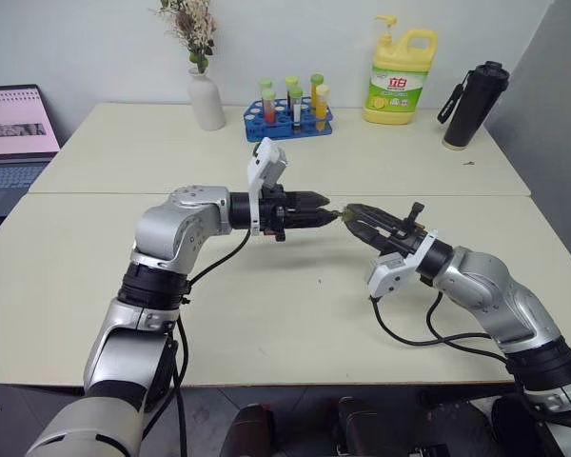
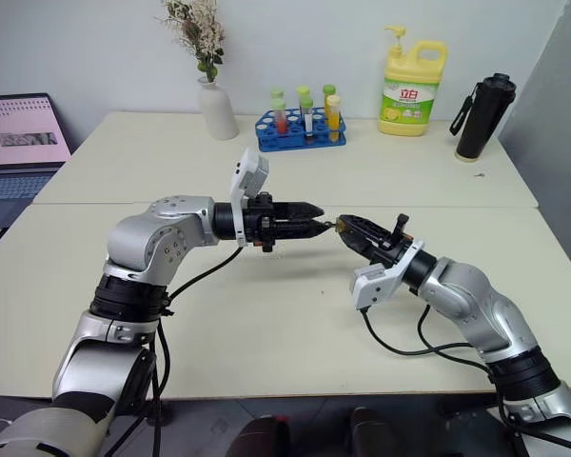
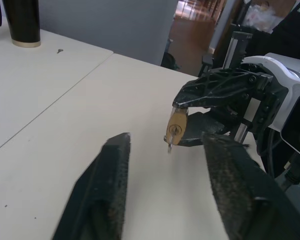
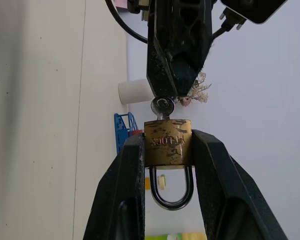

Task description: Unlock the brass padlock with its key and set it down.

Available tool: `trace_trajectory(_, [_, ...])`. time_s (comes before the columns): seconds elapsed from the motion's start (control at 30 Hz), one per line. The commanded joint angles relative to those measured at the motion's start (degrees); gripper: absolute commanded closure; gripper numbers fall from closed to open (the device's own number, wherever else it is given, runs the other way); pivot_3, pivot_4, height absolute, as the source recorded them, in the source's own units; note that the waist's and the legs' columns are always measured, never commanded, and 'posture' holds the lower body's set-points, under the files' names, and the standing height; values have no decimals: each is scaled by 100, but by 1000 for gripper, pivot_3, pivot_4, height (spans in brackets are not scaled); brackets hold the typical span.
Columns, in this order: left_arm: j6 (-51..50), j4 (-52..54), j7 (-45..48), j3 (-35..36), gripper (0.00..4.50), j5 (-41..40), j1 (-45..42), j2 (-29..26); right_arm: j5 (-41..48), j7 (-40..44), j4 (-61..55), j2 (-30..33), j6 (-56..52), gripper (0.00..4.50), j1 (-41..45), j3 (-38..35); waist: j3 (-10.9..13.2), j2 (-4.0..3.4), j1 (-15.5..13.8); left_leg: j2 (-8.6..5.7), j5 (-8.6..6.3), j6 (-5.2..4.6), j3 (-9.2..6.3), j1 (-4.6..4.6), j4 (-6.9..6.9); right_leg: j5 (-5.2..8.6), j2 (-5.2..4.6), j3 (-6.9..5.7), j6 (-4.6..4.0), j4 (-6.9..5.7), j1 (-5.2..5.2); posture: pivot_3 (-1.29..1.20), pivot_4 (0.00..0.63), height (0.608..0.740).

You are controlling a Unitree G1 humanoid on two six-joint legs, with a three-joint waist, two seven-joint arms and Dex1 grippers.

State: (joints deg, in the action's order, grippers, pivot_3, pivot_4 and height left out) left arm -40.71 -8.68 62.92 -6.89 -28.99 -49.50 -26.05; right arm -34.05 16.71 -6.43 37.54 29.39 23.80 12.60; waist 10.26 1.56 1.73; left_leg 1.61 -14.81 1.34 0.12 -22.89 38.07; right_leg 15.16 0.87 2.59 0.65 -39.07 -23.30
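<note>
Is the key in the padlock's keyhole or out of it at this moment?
In. The key sits in the bottom of the brass padlock, which the right gripper clamps; its shackle looks seated.
</note>
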Motion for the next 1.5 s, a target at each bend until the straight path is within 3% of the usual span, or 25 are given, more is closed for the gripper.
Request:
trace_trajectory(0.03, [196,77,120,-20,3476,48,-127,37,188,19,-131,-28,114,3564,158,-114,0,0,1,0,0,0,-1,0,0,0,0,0,0,0,0,0,150,740])
trace_trajectory(0.13, [235,102,182,-70,4448,72,-106,42,249,67,-160,-45,144,3564,156,-110,0,0,-1,0,0,0,-2,-1,0,0,0,0,0,0,0,0,150,740])
trace_trajectory(0.5, [410,-263,-89,220,4500,177,-220,116,392,186,-184,-78,110,3564,129,-161,0,0,-2,0,0,0,-2,-1,0,0,0,0,0,0,0,0,150,740])
trace_trajectory(0.67, [416,-392,-132,265,2965,259,-241,-3,413,212,-149,-85,99,3564,134,-159,0,0,12,2,0,0,-1,1,0,0,1,0,-1,-2,0,0,150,740])
trace_trajectory(0.77, [44,-204,392,158,2074,47,-133,-324,397,222,-129,-47,129,3564,123,-152,0,0,9,2,0,0,-3,-1,0,-1,1,-1,-2,-1,0,0,150,740])
trace_trajectory(0.93, [-279,-11,759,87,2041,-130,-59,-513,376,228,-107,-25,182,3564,117,-140,0,0,-2,1,0,0,-1,0,1,-1,0,-4,-1,-1,0,0,150,740])
trace_trajectory(1.5, [-42,73,619,-35,2041,23,30,-261,433,349,-99,-112,351,3564,173,-60,0,0,-3,1,0,0,-3,-1,3,-1,0,-1,-2,-2,0,0,150,740])
